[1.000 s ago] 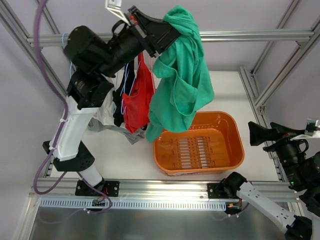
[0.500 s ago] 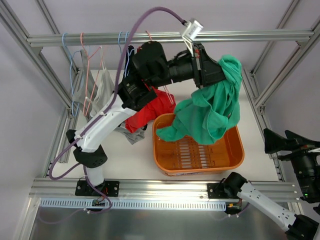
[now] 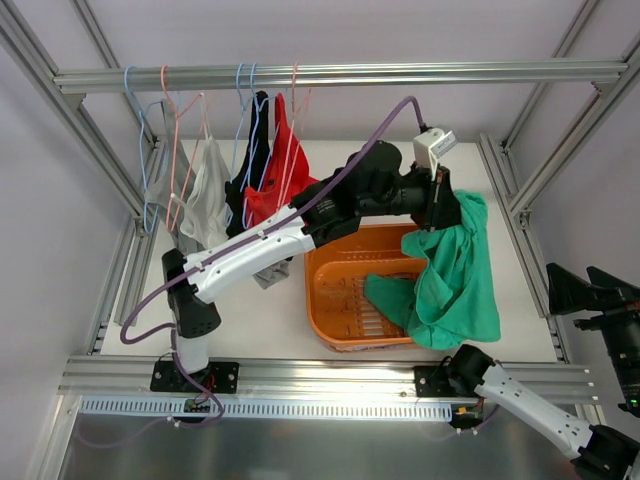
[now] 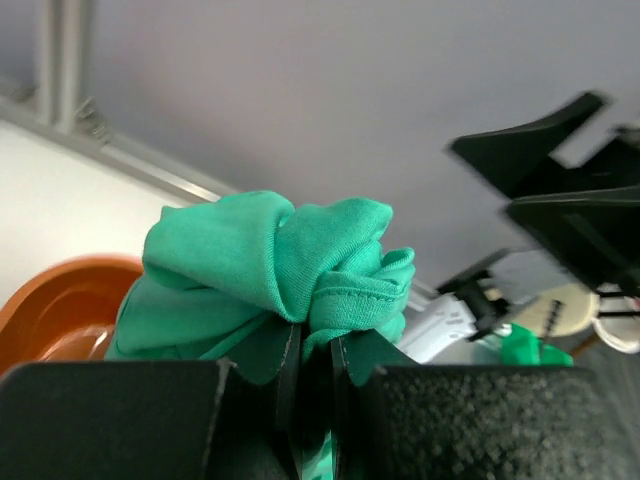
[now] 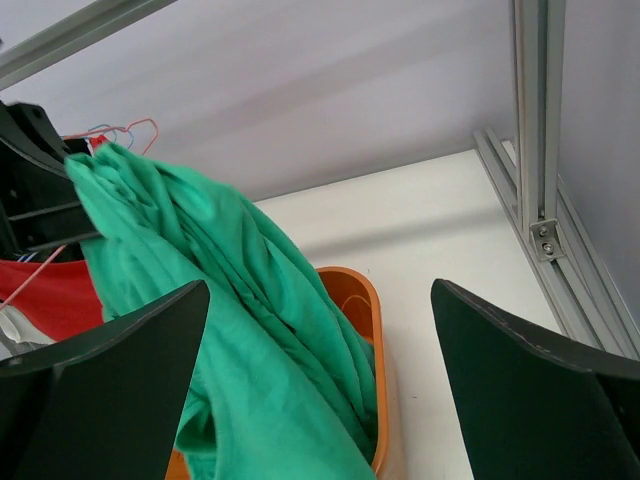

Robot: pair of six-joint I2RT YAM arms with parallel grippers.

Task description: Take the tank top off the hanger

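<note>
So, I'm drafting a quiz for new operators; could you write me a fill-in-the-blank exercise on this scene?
1. The left claw grips the tank top, which droops into the ____ basket.
2. The right claw is ____ and holds nothing.
3. The tank top covers the basket's ____ rim.
Missing words: orange; open; right.
</note>
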